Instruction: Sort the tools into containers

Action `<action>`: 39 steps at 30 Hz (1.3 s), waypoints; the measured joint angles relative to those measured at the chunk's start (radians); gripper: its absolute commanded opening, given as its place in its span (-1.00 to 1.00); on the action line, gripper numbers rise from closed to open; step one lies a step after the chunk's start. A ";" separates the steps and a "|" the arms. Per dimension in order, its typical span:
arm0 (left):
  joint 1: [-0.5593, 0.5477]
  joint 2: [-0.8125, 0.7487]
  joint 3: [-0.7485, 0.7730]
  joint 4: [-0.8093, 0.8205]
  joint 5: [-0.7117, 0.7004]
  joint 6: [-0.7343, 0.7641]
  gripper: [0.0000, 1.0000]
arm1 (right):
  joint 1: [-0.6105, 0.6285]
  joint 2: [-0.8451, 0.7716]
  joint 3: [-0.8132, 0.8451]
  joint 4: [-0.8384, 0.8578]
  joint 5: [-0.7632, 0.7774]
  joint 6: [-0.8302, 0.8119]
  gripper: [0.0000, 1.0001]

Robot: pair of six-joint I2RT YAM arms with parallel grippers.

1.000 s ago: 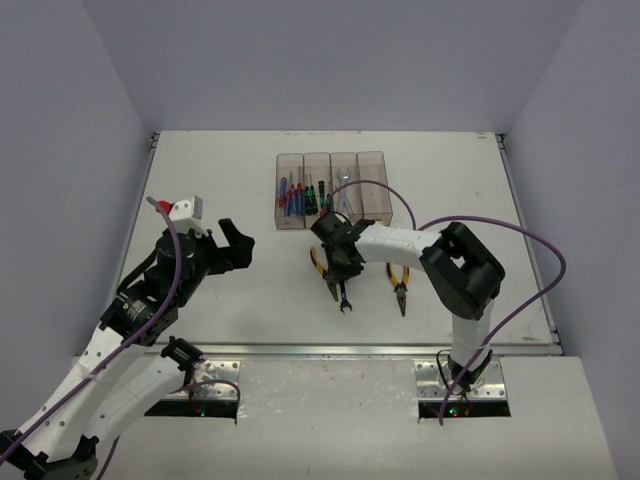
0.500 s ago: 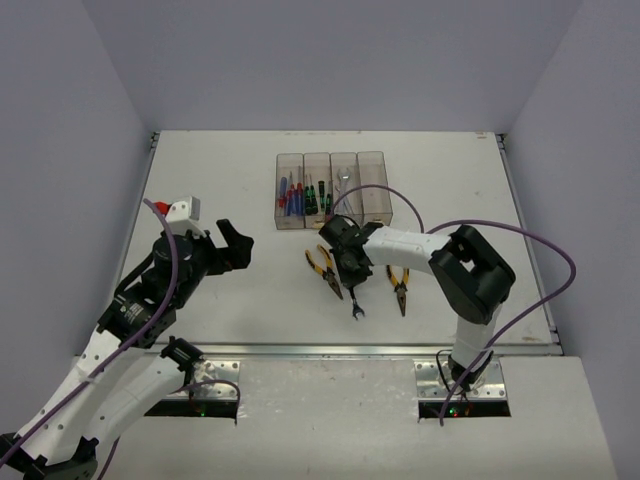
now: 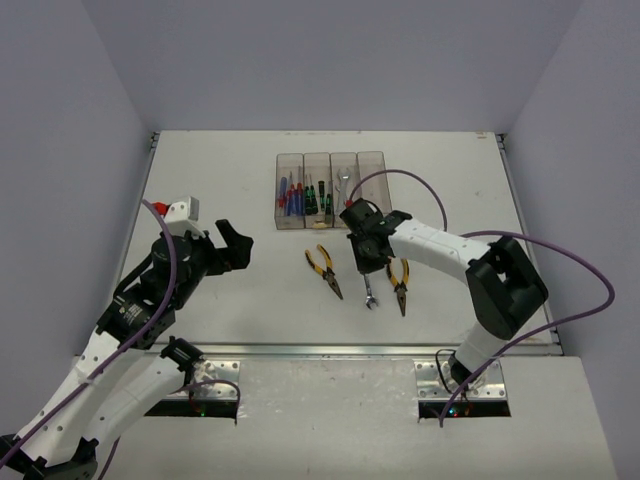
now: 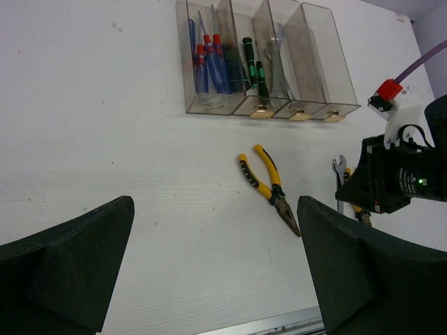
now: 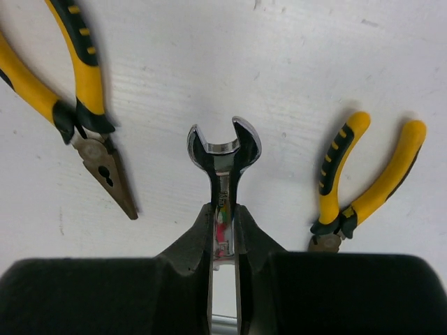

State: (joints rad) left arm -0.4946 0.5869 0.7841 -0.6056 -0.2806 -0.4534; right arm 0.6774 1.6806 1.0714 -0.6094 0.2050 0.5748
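The wrench [image 5: 223, 150], pinched by its shank in the right gripper [image 5: 223, 213], is mid-table between two pliers [image 5: 84, 112]. The next move is probably to carry it toward the far edge into the containers [image 3: 372, 192].

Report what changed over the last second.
The right pincer, still shut on the wrench, swung it rightward, from beside the left pliers toward the right pliers. The left pincer, both pliers and the bins stayed put.
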 measured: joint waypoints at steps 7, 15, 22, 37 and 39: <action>0.000 0.002 0.000 0.000 0.000 0.000 1.00 | -0.055 0.000 0.089 0.003 0.000 -0.051 -1.00; 0.000 0.008 0.000 0.000 0.000 0.000 1.00 | -0.060 0.039 0.162 0.024 -0.005 -0.086 -0.86; 0.000 0.011 0.000 0.000 0.000 0.000 1.00 | -0.073 0.085 0.161 0.023 -0.012 -0.099 -0.07; 0.000 0.015 0.000 0.000 0.000 0.000 1.00 | -0.216 0.354 0.281 -0.072 -0.119 -0.206 -0.09; 0.000 0.015 0.000 0.000 0.000 0.000 1.00 | -0.217 0.364 0.295 -0.081 -0.120 -0.212 -0.09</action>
State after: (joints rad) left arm -0.4946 0.6019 0.7841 -0.6057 -0.2802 -0.4534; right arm 0.4606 2.0449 1.3666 -0.6907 0.0846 0.3632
